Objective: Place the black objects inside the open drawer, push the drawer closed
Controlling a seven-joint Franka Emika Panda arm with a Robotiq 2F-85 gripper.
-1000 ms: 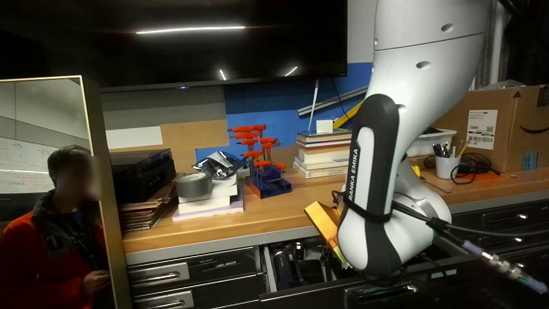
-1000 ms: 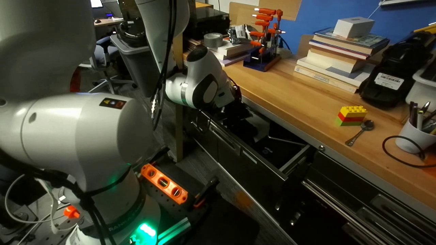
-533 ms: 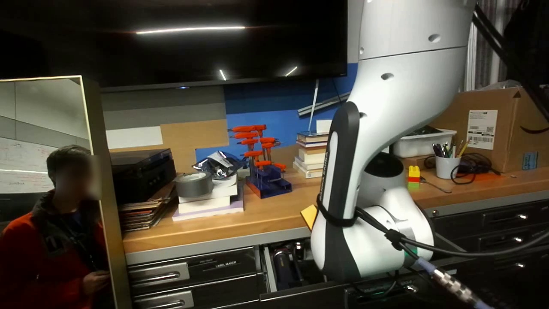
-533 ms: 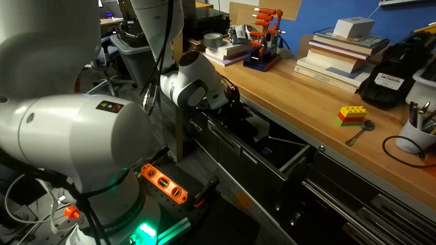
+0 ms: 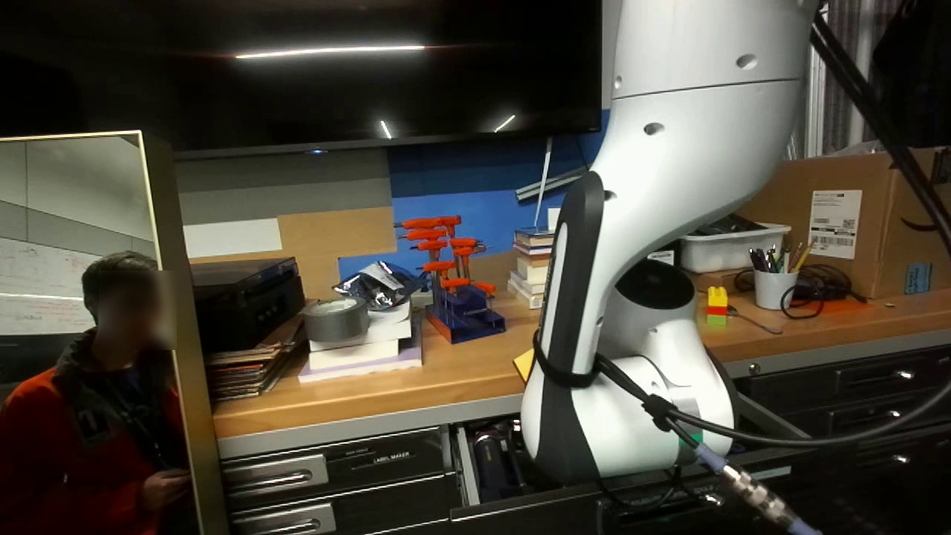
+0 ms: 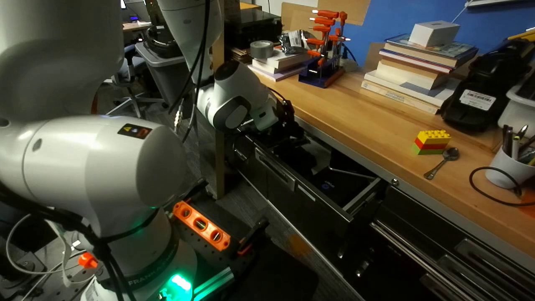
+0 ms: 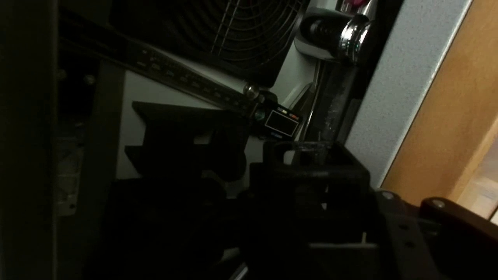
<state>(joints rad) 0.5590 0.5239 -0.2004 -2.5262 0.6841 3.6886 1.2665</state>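
In an exterior view my arm [image 5: 631,416] hides my jaws, leaning over the open drawer [image 5: 535,518], presumably to set something inside. In an exterior view my gripper [image 6: 294,139] hangs low at the drawer's farther end. In the wrist view, beside a caliper [image 7: 202,86], dark shapes [image 7: 307,175] merge: I cannot tell whether my jaws are parted or gripping.

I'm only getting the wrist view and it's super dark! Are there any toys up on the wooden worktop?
Observer: Yes! In both exterior views, a yellow, red and green toy-brick stack stands there.
Operator: Cool! Has the open drawer got a handle?
Observer: Yep, there's a metal handle on the outside of its front.
Operator: Anything glowing?
Observer: In an exterior view, a green light glows by the robot base.
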